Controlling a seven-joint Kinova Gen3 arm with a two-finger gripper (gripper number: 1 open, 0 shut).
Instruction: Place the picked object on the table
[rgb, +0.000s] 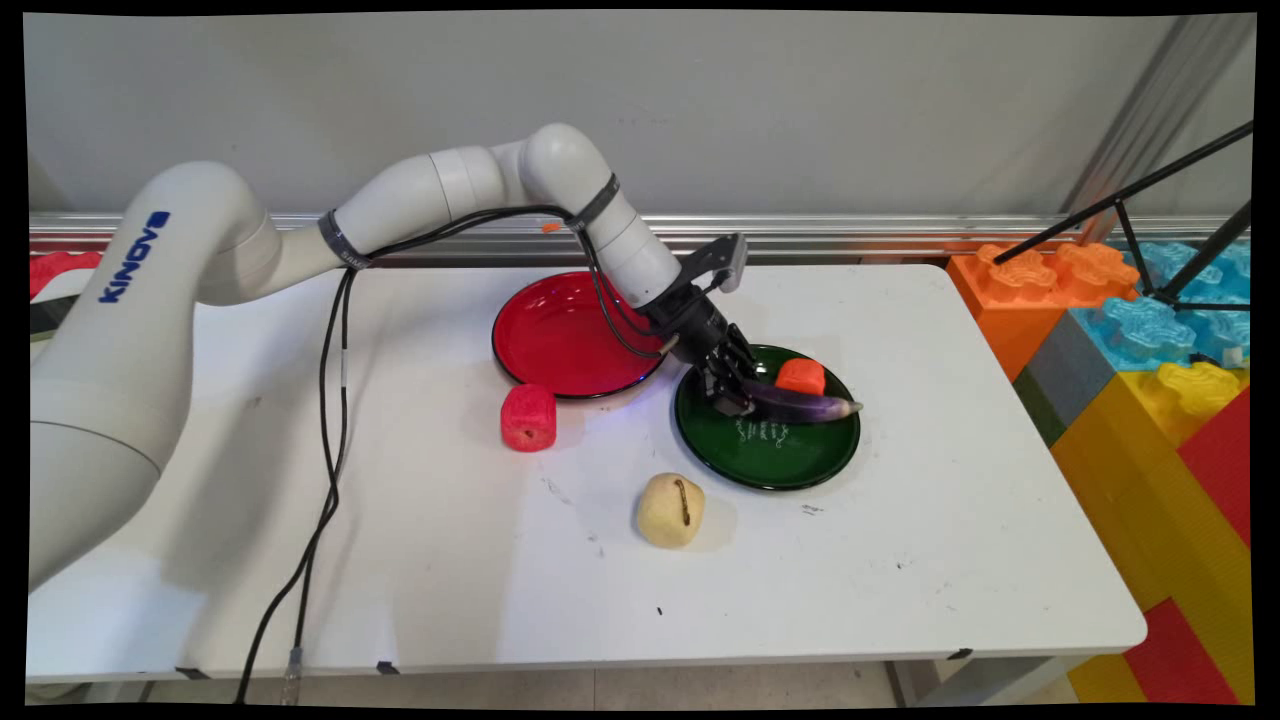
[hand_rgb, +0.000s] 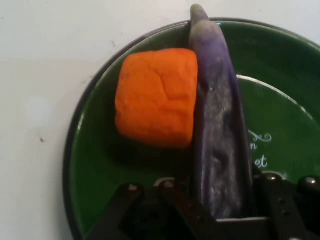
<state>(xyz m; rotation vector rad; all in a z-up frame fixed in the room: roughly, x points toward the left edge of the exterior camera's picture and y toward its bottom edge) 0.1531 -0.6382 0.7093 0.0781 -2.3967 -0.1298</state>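
Fingers (hand_rgb: 220, 212) clamp the eggplant's (rgb: 800, 406) thick end, low over the green plate (rgb: 766, 470), beside the orange block (rgb: 801, 376). Held at one end, it could pivot, slip, or nudge the block touching it.

The end effector (rgb: 735, 398) is black, on a white arm (rgb: 450, 190) with blue lettering and black cables (rgb: 325, 480). The aubergine (rgb: 800, 406) is dark purple, paling to grey-lilac along its length in the hand view, with a dull greenish tip. Beside it the block (rgb: 801, 376) is bright orange with faint creases. Their plate (rgb: 790, 465) is dark green with white script and a thin white ring. The other plate (rgb: 550, 340) is glossy red. The roll (rgb: 528, 417) is red, the potato (rgb: 669, 510) pale yellow with a brown streak. The surface (rgb: 900, 560) is white with small dark specks.
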